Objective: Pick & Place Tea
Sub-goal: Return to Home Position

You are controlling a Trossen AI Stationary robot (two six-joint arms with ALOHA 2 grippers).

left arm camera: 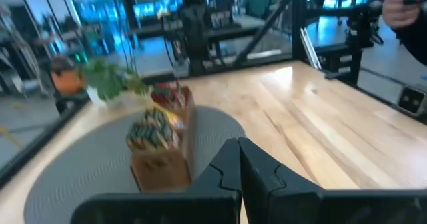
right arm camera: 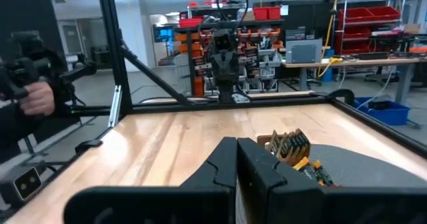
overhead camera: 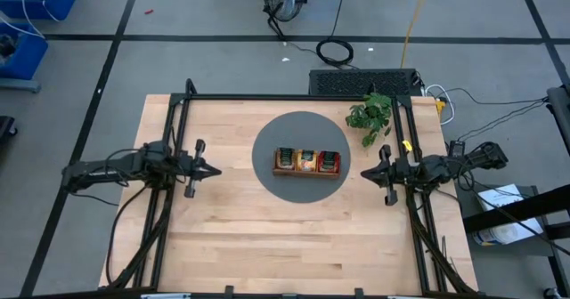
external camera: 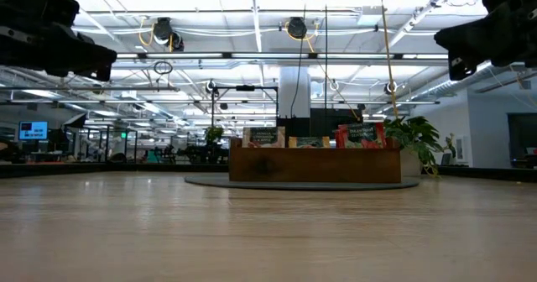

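A brown wooden tray (overhead camera: 307, 172) stands on a round grey mat at the table's middle, also seen in the low view (external camera: 315, 164). Tea sachets stand upright in its three compartments: cream with green tops on the left (overhead camera: 285, 159), orange-yellow in the middle (overhead camera: 307, 161), red on the right (overhead camera: 329, 162). In the left wrist view the tray (left arm camera: 160, 164) is near, with sachets (left arm camera: 155, 127) sticking out. My left gripper (overhead camera: 216, 169) hovers left of the mat, shut. My right gripper (overhead camera: 365, 172) hovers right of the mat, shut (right arm camera: 237, 144). Both are above the table.
A small green potted plant (overhead camera: 371, 114) stands at the table's far right, near the right arm. The grey mat (overhead camera: 267, 183) lies under the tray. Bare wood stretches along the near side. A person's hand shows beyond the table in each wrist view (right arm camera: 33, 97).
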